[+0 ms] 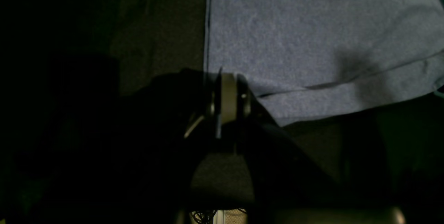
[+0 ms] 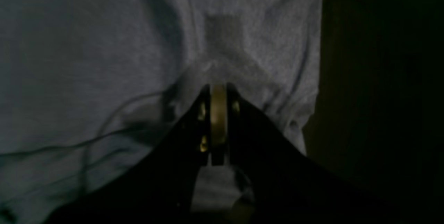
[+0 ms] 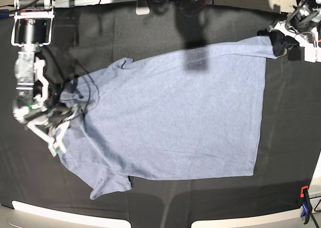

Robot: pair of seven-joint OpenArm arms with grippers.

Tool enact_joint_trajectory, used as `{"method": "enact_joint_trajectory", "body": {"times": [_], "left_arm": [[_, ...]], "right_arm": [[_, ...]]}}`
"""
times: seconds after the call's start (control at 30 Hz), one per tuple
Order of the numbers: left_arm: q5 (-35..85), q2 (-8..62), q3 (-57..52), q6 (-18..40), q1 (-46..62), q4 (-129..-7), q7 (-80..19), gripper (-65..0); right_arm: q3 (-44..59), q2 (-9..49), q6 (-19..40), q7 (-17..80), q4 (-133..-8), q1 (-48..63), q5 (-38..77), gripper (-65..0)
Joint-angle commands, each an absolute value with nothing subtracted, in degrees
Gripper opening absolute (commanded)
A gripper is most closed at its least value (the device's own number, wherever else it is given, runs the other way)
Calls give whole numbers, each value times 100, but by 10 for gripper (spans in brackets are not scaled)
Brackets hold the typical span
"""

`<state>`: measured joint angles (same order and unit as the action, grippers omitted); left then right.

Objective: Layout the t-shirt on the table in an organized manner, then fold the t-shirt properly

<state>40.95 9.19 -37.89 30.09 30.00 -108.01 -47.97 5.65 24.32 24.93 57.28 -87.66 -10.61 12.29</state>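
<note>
The blue-grey t-shirt (image 3: 175, 118) lies spread, plain side up, across the black table (image 3: 175, 203), neck end at the left and hem at the right. One sleeve (image 3: 108, 185) points to the front edge, the other (image 3: 123, 63) to the back. My left gripper (image 3: 277, 41) is shut on the far hem corner, which is drawn out toward it. In the left wrist view its tips (image 1: 227, 78) pinch the t-shirt (image 1: 312, 26) at its corner. My right gripper (image 3: 75, 110) is shut above the neck end; no cloth is held at its tips (image 2: 218, 87).
An orange and blue clamp (image 3: 304, 208) grips the table's front right edge. Cables and white gear (image 3: 143, 7) lie along the back edge. A dark shadow (image 3: 198, 52) falls across the shirt's upper part. Black cloth (image 2: 381, 78) shows beside the shirt.
</note>
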Motion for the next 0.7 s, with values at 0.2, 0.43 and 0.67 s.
{"method": "enact_joint_trajectory", "body": {"times": [0.2, 0.43, 0.67], "left_arm": [[4209, 969, -3817, 3024, 3015, -10884, -4665, -650], [4209, 969, -3817, 3024, 3015, -10884, -4707, -650], [4209, 972, -3817, 3024, 3013, -10884, -4709, -650]], "right_arm": [[1457, 2488, 2508, 5808, -10005, 165, 2519, -650], [2676, 2047, 2742, 6230, -10300, 1033, 2596, -571], [3474, 1542, 3157, 5747, -9918, 1096, 2554, -335]]}}
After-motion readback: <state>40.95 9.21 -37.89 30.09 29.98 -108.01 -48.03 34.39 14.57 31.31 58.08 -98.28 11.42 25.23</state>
